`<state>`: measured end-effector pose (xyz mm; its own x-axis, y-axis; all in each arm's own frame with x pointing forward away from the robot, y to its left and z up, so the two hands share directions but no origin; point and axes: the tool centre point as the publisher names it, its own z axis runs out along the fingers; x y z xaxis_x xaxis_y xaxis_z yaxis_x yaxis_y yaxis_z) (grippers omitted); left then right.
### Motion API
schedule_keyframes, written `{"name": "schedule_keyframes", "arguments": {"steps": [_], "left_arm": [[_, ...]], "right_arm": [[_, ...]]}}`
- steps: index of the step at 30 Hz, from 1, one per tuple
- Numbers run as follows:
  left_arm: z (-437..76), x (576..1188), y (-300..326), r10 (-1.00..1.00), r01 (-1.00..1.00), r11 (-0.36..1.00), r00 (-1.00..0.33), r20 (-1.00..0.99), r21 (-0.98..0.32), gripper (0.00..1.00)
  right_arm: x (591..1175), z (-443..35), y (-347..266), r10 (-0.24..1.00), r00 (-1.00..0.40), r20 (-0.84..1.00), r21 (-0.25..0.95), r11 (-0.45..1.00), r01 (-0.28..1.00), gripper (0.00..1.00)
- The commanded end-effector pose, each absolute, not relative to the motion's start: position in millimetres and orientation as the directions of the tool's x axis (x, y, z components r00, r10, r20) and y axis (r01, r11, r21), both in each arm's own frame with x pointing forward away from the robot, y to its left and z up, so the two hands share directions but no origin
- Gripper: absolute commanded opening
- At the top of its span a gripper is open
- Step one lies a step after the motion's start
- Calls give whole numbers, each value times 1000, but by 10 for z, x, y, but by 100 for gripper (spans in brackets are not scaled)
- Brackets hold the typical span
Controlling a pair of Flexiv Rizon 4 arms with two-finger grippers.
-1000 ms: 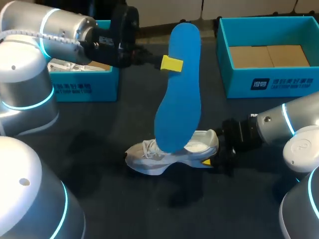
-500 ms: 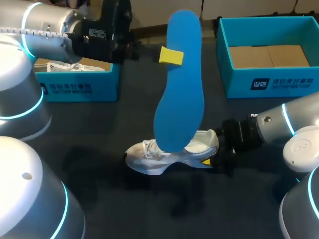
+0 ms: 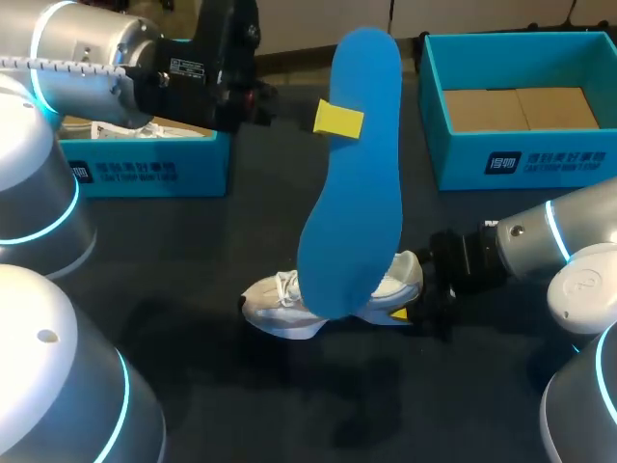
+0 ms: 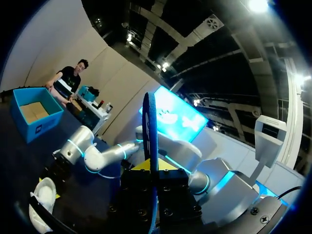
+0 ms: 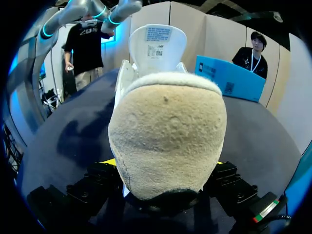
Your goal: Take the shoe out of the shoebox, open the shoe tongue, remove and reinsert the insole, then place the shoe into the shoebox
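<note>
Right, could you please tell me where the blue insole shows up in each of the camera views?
Head view: the insole stands upright at the centre, held by the left gripper, its lower end in front of the white shoe.
Left wrist view: the insole is edge-on between that gripper's fingers.
Right wrist view: not in it.
Shared landmark: the white shoe, seen in all three views.

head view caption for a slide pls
Left gripper holds the blue insole upright over the white shoe, whose heel the right gripper grips.
</note>
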<state>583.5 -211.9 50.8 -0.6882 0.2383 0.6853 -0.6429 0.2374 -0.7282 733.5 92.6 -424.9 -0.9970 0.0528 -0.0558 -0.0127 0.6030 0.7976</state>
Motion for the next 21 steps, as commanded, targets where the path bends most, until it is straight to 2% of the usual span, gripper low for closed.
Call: {"name": "schedule_keyframes", "arguments": {"steps": [1, 21], "left_arm": [[490, 5745, -2052, 229, -648, 231, -689, 688, -726, 0], [520, 5625, -2026, 250, -651, 220, -682, 687, -727, 0]], "right_arm": [[7315, -4255, 937, 55, -997, -57, 795, 606, -12, 0], [7315, -4255, 937, 55, -997, -57, 795, 606, -12, 0]]}}
